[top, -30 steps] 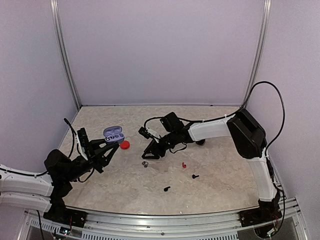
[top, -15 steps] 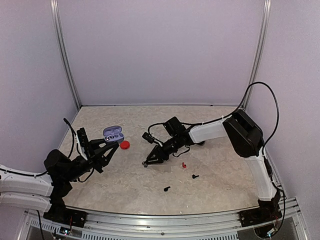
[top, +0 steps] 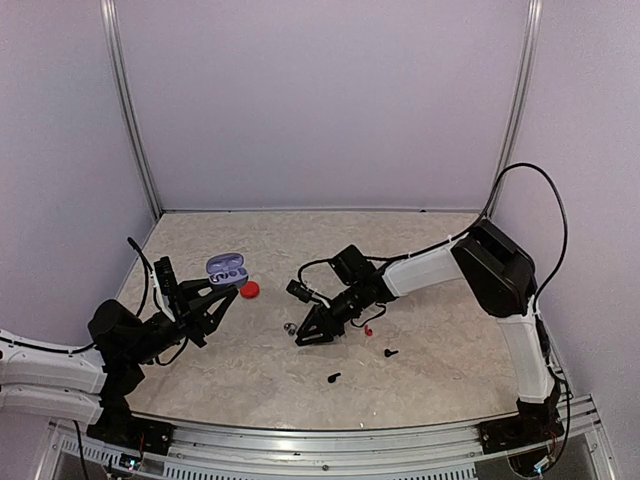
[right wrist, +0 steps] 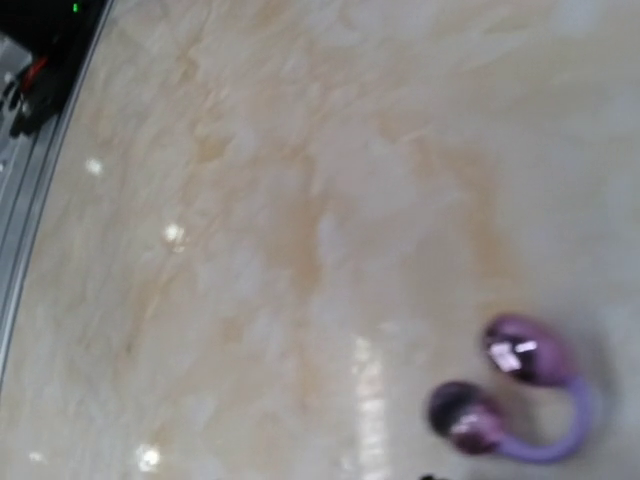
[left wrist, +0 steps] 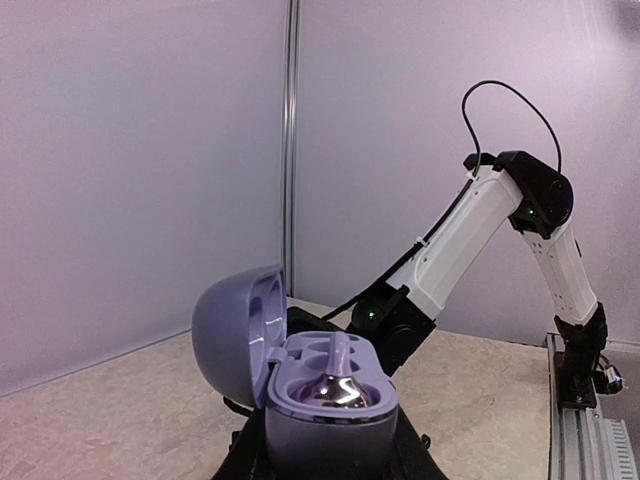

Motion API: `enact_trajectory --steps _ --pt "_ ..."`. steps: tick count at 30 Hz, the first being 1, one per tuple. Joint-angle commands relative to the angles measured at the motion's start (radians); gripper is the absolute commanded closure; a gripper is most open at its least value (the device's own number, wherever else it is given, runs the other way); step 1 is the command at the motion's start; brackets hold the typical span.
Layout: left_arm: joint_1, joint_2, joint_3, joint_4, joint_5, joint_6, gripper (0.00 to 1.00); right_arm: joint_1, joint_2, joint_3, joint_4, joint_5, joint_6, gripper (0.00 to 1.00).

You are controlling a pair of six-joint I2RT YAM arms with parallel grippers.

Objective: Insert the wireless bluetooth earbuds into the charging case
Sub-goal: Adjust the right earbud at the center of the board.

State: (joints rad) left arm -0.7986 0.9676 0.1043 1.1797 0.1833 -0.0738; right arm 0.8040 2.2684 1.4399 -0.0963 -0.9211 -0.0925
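**Top view.** My left hand (top: 222, 290) held the open lilac charging case (top: 227, 269) raised over the left of the tabletop (top: 450, 390), pinched between its fingers. Hand and case sat just where they had been a second before. My right hand (top: 308, 335) had meanwhile swung from mid-table toward the near edge and sunk low. Its fingers stood spread with nothing between them. The silvery earbud (top: 289, 327) lay just beside the tips, apparently untouched, and had not shifted. A red earbud (top: 369, 329), a black earbud (top: 390, 352) and a second black earbud (top: 333, 378) lay loose to the right. A red disc (top: 250, 290) rested near the case.

**Left wrist view.** The case stood upright between my dark fingers (left wrist: 247, 458), its lid (left wrist: 235, 335) hinged back. A seated earbud (left wrist: 333, 385) filled one well, and the neighbouring well looked vacant. My right arm (left wrist: 450, 245) reached down behind it.

**Right wrist view.** The picture was smeared and my fingers fell outside it, so it told nothing of the grip. A glossy, lilac-tinted earbud, presumably the silvery one, lay at lower right.

**Reading.** I judged the approach nearly complete. What remained was to close on this earbud and carry it to the vacant well.
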Motion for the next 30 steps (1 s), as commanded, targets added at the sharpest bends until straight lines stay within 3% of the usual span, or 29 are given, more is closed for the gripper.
enact_trajectory --steps 1,4,17,25,30 --pt "0.006 -0.005 -0.007 0.025 0.014 0.008 1.00 0.012 -0.087 -0.064 0.038 0.081 -0.038 0.55" --pt "0.006 0.000 -0.006 0.029 0.015 0.005 1.00 -0.014 -0.097 -0.049 0.094 0.090 -0.010 0.51" --pt "0.005 -0.007 -0.007 0.022 0.007 0.005 1.00 -0.025 0.099 0.235 0.050 0.044 0.058 0.47" --pt "0.006 -0.001 -0.005 0.023 0.005 0.009 1.00 -0.025 0.158 0.261 0.012 -0.025 0.062 0.48" --pt "0.006 0.011 -0.004 0.032 0.007 0.008 1.00 -0.026 0.129 0.185 0.031 -0.083 0.060 0.49"
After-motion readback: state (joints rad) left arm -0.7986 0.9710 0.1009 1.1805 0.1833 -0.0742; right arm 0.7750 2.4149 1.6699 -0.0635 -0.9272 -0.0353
